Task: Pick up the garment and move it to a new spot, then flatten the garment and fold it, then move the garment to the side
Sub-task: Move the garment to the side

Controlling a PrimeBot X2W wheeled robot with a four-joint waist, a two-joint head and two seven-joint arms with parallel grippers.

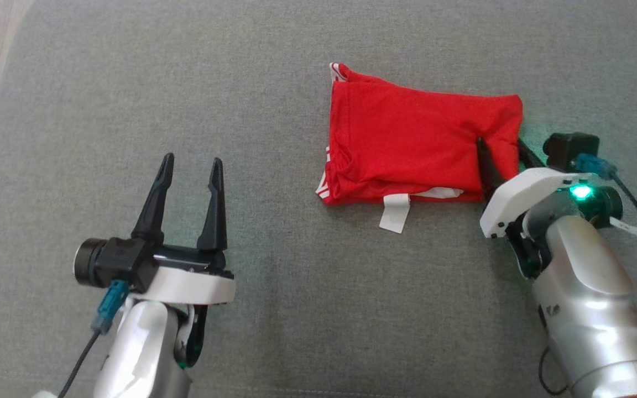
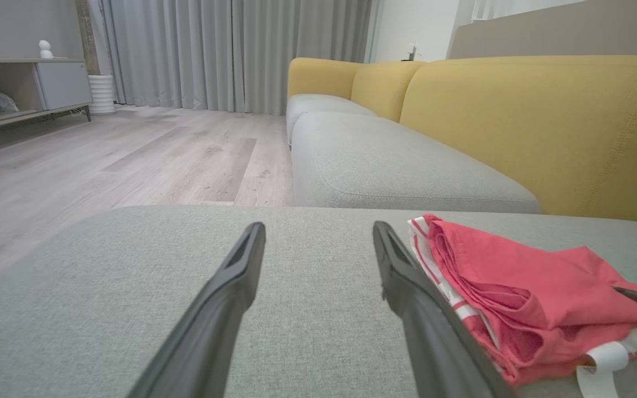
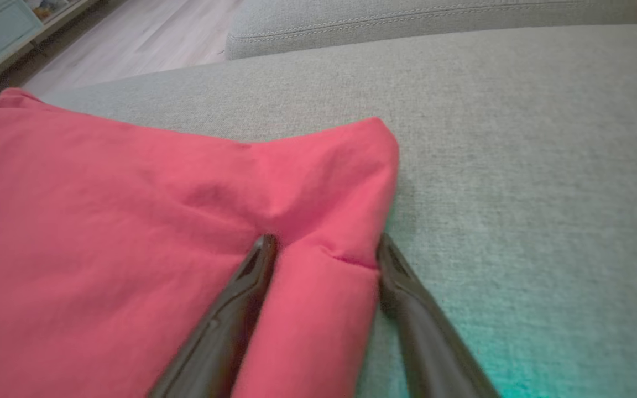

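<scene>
The red garment [image 1: 418,138] lies folded into a rectangle on the grey seat cushion [image 1: 296,304], right of centre, with a white label [image 1: 396,213] sticking out of its near edge. My right gripper [image 1: 499,141] stands open astride the garment's right end. One finger rests on top of the cloth, the other sits at its edge, and a ridge of the garment [image 3: 130,210] bunches between them at my right gripper [image 3: 326,239]. My left gripper [image 1: 192,160] hovers open over bare cushion, well left of the garment [image 2: 517,287], with nothing between the fingers of my left gripper [image 2: 318,226].
Yellow sofa backrests [image 2: 517,121] rise behind the cushions. The wooden floor [image 2: 130,149] begins past the cushion's far left edge, with a low cabinet [image 2: 20,83] and grey curtains beyond. Bare cushion stretches left of and in front of the garment.
</scene>
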